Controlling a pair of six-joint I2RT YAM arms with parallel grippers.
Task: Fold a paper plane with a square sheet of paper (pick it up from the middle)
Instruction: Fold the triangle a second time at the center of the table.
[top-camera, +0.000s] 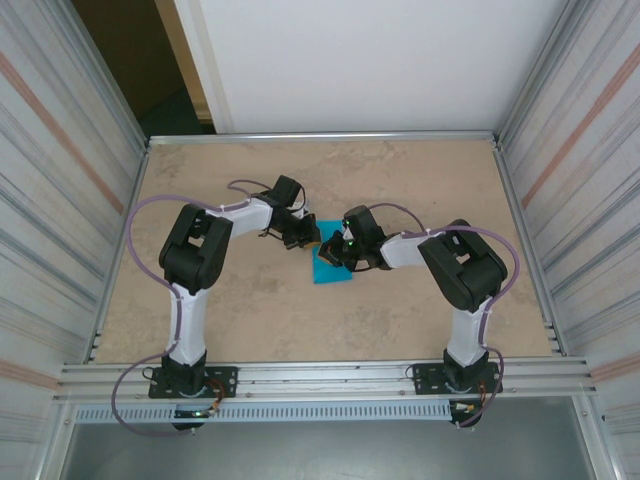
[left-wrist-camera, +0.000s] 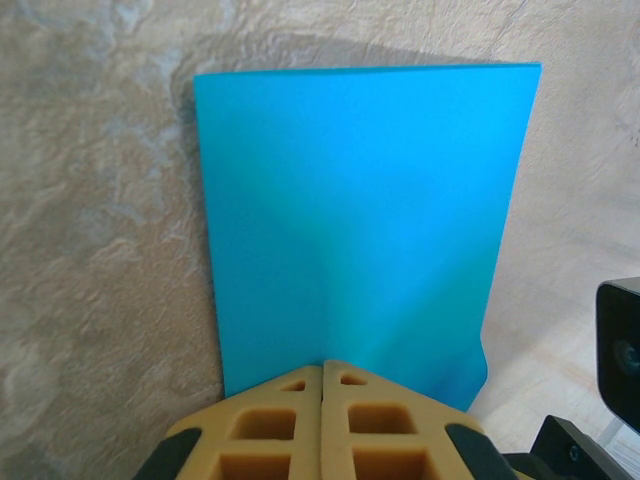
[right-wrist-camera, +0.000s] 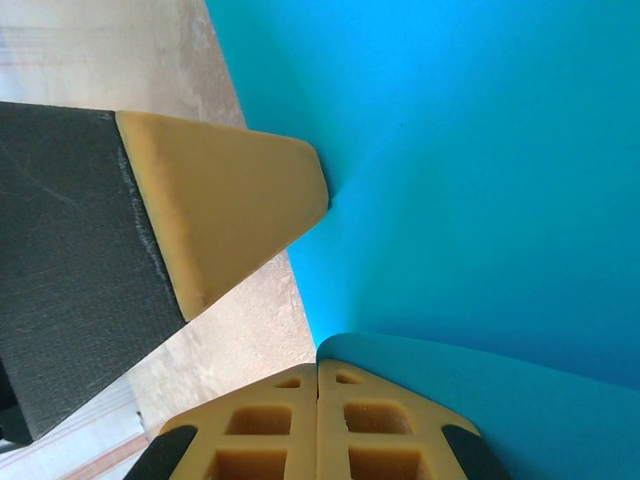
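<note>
A thin turquoise-blue sheet of paper (top-camera: 335, 272), folded into a plain rectangle, is found lying flat near the middle of the beige marbled table (top-camera: 430, 180), well apart from all four edges. As far as the top view allows, its long axis is taken to run from the far edge towards the near edge. The left jaws are closed, their yellow foam fingertips (left-wrist-camera: 290, 400) set together at the middle of one long edge, so the sheet stretches straight away from them across its width. The right jaws are likewise closed, their fingertips (right-wrist-camera: 350, 420) met at that same long edge, where the paper curls. Whether any layer is nipped cannot be told. Neither arm is judged nearer. The coming fold is judged to turn on that shared edge.
</note>
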